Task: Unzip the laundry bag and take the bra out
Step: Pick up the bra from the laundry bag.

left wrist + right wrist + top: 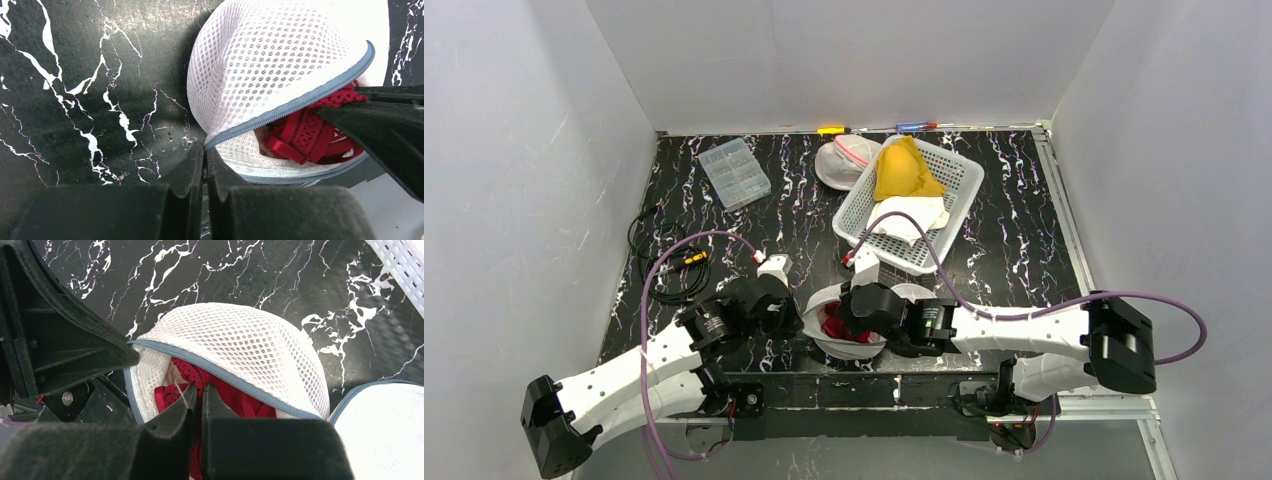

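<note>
The white mesh laundry bag (265, 55) lies on the black marbled table (75, 100) at the lower centre of the top view, its grey zip parted and the red lace bra (305, 135) showing in the opening. The left gripper (205, 150) has its fingers pressed together on the zip edge at the bag's left end. The right gripper (198, 390) reaches into the opening from the right, fingers nipped on the bra's red lace, which is inside the bag

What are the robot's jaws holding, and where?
Left jaws pinch the white mesh laundry bag at its grey zip edge; right jaws pinch a fold of the red lace bra.
</note>
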`<action>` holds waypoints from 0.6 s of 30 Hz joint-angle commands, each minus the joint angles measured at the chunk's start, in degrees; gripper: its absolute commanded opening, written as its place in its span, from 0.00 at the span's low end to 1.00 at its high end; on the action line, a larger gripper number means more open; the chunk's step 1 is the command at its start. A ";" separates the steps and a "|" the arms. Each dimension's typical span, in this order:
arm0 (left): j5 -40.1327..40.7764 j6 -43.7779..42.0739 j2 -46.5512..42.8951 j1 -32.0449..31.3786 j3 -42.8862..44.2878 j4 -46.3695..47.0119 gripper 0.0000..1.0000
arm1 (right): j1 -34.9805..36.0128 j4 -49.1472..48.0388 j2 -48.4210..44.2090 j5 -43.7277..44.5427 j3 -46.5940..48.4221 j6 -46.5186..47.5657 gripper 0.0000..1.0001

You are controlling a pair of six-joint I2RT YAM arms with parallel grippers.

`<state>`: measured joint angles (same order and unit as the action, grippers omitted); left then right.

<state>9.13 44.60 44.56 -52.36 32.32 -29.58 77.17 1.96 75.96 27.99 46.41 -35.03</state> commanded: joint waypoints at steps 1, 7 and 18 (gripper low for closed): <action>2.44 -0.65 0.05 0.06 -0.06 -2.82 0.00 | -0.57 0.62 -2.99 0.62 -1.84 -1.28 0.01; 2.31 -0.29 -0.17 0.01 -0.32 -2.58 0.00 | -0.89 -0.51 -6.29 -1.31 -4.12 -1.62 0.01; 0.95 -0.04 0.93 0.02 -0.89 -0.49 0.00 | -0.85 -2.00 -6.81 -10.02 -2.63 -0.55 0.63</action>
<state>9.58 44.64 45.08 -52.36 32.27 -29.93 76.40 1.19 70.00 20.73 42.09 -36.21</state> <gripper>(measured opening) 0.014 0.550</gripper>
